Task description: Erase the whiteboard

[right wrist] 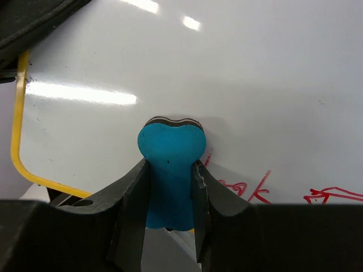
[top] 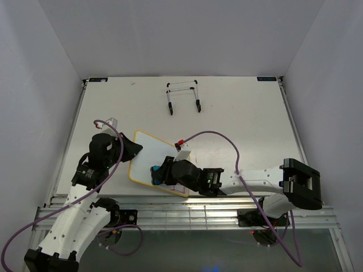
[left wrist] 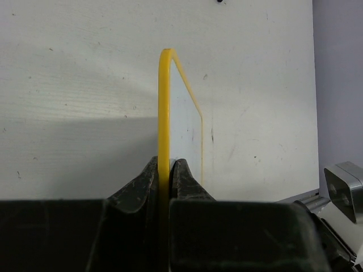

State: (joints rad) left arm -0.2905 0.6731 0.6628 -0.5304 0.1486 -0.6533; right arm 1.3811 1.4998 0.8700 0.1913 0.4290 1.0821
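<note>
Here, the left end effector (left wrist: pixel 165 169) pinches the whiteboard (top: pixel 148 154) edge. The right end effector (right wrist: pixel 170 167) holds a blue eraser (right wrist: pixel 171 141) on it.

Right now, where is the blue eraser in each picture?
Top external: blue eraser low in the middle, on the whiteboard.
Left wrist: not in it.
Right wrist: centre, pinched in the right gripper.
Shared landmark: the whiteboard's yellow frame, in all three views.
</note>
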